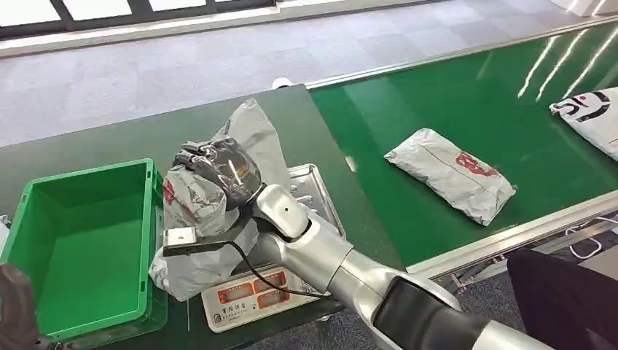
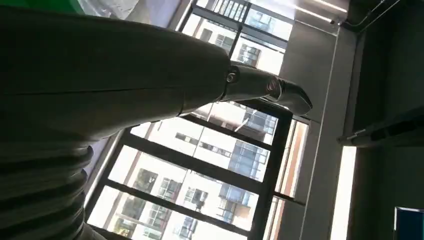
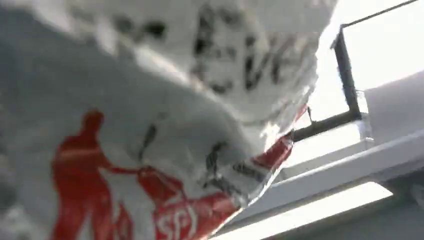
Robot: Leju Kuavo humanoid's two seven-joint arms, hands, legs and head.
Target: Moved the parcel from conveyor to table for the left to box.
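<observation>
Here the grey parcel (image 1: 211, 211) is gripped from above by the right hand (image 1: 218, 171), fingers curled into its plastic, over the scale (image 1: 306, 189) beside the green box (image 1: 80, 240); release onto the scale is judged next.

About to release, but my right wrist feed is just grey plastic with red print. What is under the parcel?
Observer: The right hand grips the parcel from above, over a weighing scale on the dark table.
Operator: Where is the box?
Observer: A green crate stands right beside the parcel, on the robot's left.
Operator: Anything left on the belt?
Observer: Two more lie on the green conveyor: a grey bag and a white bag.
</observation>
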